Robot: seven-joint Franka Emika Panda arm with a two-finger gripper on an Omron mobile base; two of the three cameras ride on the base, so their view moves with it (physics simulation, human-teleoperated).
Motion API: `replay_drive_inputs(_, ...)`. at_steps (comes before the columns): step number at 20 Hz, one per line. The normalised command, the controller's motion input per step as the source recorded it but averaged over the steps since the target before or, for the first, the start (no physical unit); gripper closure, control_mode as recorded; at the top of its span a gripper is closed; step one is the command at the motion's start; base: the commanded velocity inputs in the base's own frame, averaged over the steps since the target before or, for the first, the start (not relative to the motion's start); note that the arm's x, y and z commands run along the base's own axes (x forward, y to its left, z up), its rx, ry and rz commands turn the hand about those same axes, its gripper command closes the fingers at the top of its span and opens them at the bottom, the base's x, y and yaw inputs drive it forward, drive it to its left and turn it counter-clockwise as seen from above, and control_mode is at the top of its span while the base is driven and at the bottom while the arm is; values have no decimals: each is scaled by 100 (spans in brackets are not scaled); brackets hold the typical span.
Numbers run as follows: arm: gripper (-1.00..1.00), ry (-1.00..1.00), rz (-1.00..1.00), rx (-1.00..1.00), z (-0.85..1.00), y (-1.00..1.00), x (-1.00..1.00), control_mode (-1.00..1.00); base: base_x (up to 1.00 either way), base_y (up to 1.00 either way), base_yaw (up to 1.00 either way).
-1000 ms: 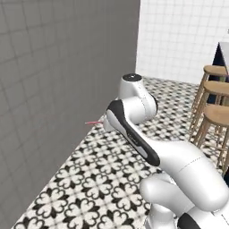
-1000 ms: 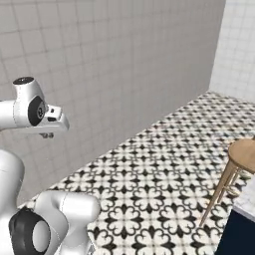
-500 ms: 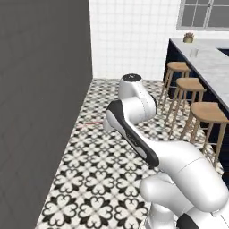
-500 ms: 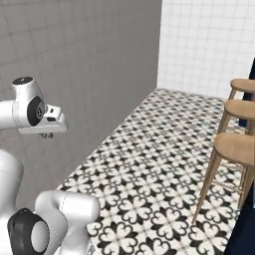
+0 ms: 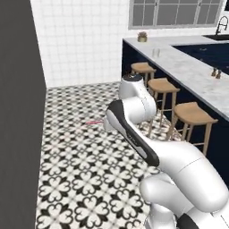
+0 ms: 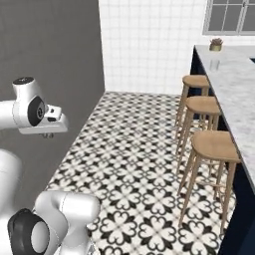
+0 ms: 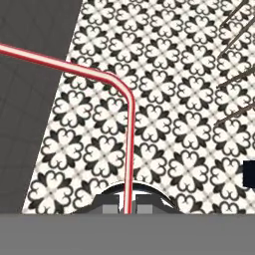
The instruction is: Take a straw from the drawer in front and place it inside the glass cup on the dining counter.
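Across the room: dining counter [image 5: 197,76] runs along the right of the patterned floor, wooden stools [image 5: 192,114] tucked against its navy base.
Target on that top: glass cup [image 5: 156,53] stands near the far end, just short of the brass pot with a plant [image 5: 142,36]; it also shows in the right base view [image 6: 214,64].
Step in hand: carrying; the pick looks done and the placing is not yet begun.
Gripper [image 7: 128,208]: jaws pinched right down onto the straw, no gap to either side.
Straw [image 7: 128,144]: rises straight out from between the fingertips, then bends sharply off to one side; from the left base camera its pink tip [image 5: 93,122] pokes out beside the arm, above the floor.
Next move: keep turning and drive up to the counter by the cup, then line the straw up above its mouth, and lower it in before letting go.
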Motion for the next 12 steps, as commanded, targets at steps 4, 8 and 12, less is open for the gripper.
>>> replay_drive_inputs(4, 100, 0, 0, 0, 0, 0, 0, 100, 80, 67, -50)
replay_drive_inputs(8, 100, 0, 0, 0, 0, 0, 0, 100, 80, 77, -50)
replay_drive_inputs(12, 100, 0, 0, 0, 0, 0, 0, 100, 82, 79, -50)
